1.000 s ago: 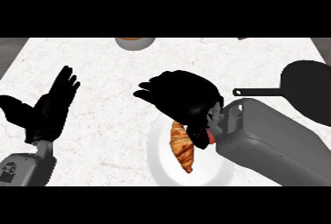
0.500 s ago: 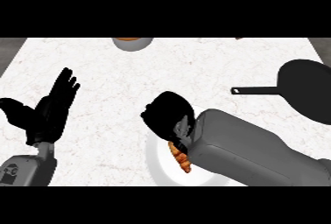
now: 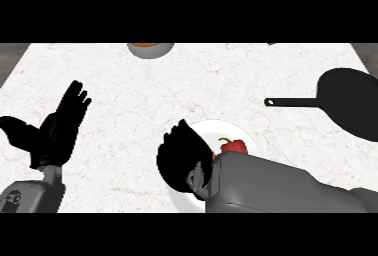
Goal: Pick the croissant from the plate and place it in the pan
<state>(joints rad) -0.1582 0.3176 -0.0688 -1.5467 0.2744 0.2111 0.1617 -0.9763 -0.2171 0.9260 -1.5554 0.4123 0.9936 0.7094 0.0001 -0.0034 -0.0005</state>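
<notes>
The white plate [image 3: 235,129] lies at the counter's near middle. My right hand [image 3: 181,159] rests low over its left half, with the grey forearm [image 3: 273,187] covering the plate's near part. The croissant is almost fully hidden under that hand; only an orange sliver [image 3: 215,156] shows at the wrist. Whether the hand grips it cannot be seen. The black pan [image 3: 354,105] sits at the right edge, its handle [image 3: 291,101] pointing left toward the plate. My left hand [image 3: 55,135] rests open at the left, fingers up.
A small red item [image 3: 235,146] with a dark green stem lies on the plate beside my right wrist. A grey bowl [image 3: 150,49] with something orange inside stands at the counter's far edge. White marbled counter [image 3: 170,90] stretches between plate, bowl and pan.
My right hand has dropped and drawn back toward me onto the plate, now covering the croissant that showed a second ago. The left hand has stayed put.
</notes>
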